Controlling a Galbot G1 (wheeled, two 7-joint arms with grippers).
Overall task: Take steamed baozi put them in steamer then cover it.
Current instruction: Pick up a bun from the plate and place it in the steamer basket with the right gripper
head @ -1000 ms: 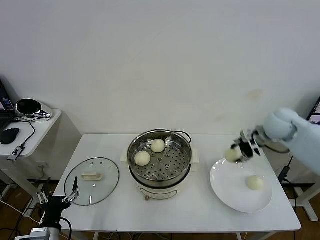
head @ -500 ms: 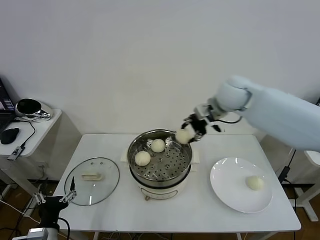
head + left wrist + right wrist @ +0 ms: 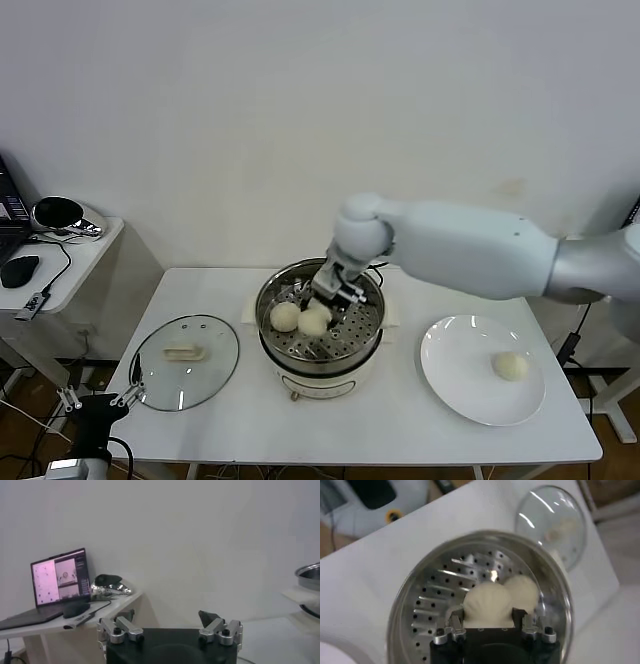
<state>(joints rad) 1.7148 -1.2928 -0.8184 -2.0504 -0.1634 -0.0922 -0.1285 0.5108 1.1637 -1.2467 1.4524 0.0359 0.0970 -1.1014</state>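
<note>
1. the right arm reaches across from the right, and the right gripper (image 3: 322, 303) dips into the steamer (image 3: 320, 325), clamped on a bun (image 3: 488, 603).
2. a second bun (image 3: 285, 317) sits on the perforated steel tray, touching the held one.
3. another bun (image 3: 511, 365) lies on the white plate (image 3: 470, 390).
4. the clear glass lid (image 3: 184, 361) rests flat on the tabletop (image 3: 340, 425), left of the steamer.
5. the left gripper (image 3: 170, 628) hangs low off the tabletop's left corner, jaws apart; its wrist view shows a laptop (image 3: 55, 580).
</note>
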